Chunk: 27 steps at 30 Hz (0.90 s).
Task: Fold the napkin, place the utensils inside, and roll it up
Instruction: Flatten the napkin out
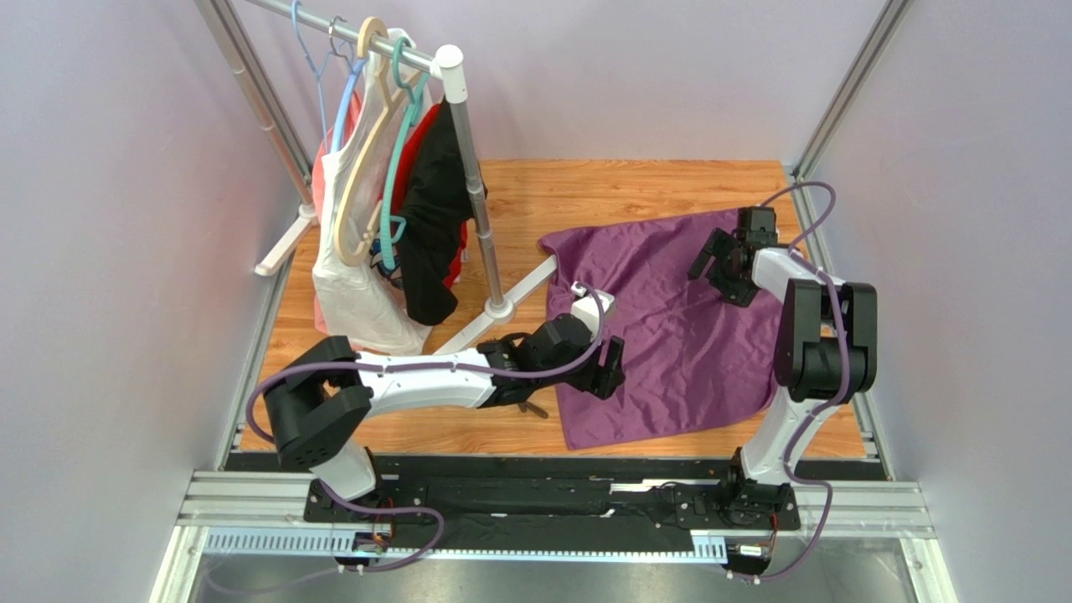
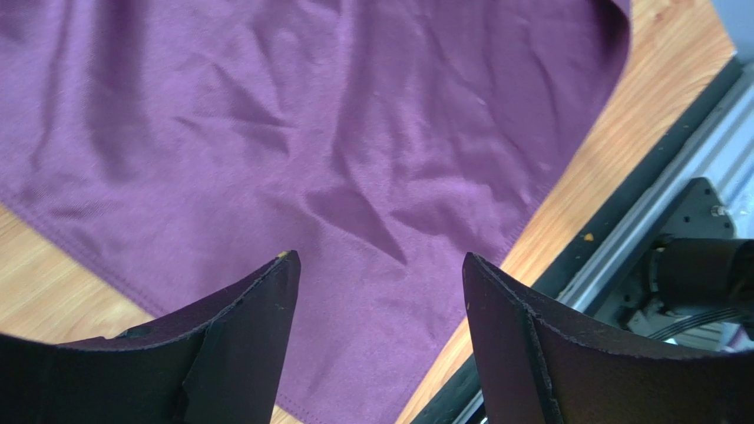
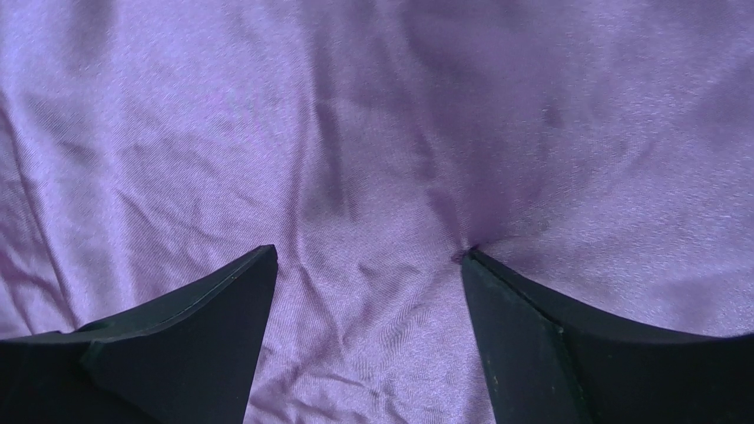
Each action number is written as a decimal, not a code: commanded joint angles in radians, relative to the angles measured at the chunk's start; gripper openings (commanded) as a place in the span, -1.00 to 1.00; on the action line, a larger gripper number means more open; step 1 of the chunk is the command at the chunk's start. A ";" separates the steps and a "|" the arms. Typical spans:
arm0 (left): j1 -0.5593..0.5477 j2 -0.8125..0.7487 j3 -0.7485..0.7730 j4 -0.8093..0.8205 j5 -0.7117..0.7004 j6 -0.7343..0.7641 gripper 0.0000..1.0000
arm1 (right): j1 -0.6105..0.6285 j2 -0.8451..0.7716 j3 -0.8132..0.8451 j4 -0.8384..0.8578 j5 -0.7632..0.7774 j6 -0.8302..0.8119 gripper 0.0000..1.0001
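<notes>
My left gripper (image 2: 378, 258) hangs with jaws apart over the napkin's (image 2: 354, 132) 8 o'clock edge. My right gripper (image 3: 367, 252) is spread too, one fingertip (image 3: 518, 314) dimpling the cloth near 1 o'clock. The napkin lies wrinkled on the table's (image 1: 629, 189) right half, clothes rack (image 1: 472, 163) at 10 o'clock.

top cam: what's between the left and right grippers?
Only the napkin. Wrinkled purple cloth spans from the left gripper to the right gripper, with nothing lying on that stretch. The top view shows it.
</notes>
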<state>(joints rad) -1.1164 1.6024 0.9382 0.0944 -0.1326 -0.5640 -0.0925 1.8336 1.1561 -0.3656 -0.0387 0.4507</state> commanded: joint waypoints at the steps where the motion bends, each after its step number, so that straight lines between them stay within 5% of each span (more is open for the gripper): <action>1: 0.015 0.031 0.068 0.056 0.065 -0.008 0.55 | -0.030 0.065 0.063 -0.061 -0.017 -0.012 0.68; 11: 0.136 0.083 0.115 0.073 0.125 0.002 0.56 | -0.150 0.116 0.091 -0.091 -0.046 -0.003 0.67; 18: 0.191 0.250 0.305 0.021 0.177 0.038 0.57 | -0.170 0.121 0.088 -0.079 -0.041 0.019 0.67; 27: 0.213 0.500 0.504 0.042 0.287 -0.051 0.56 | -0.167 -0.121 -0.030 -0.047 -0.078 0.051 0.67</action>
<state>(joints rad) -0.9154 2.0209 1.3712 0.1135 0.0853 -0.5640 -0.2584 1.8378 1.1748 -0.3920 -0.1020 0.4755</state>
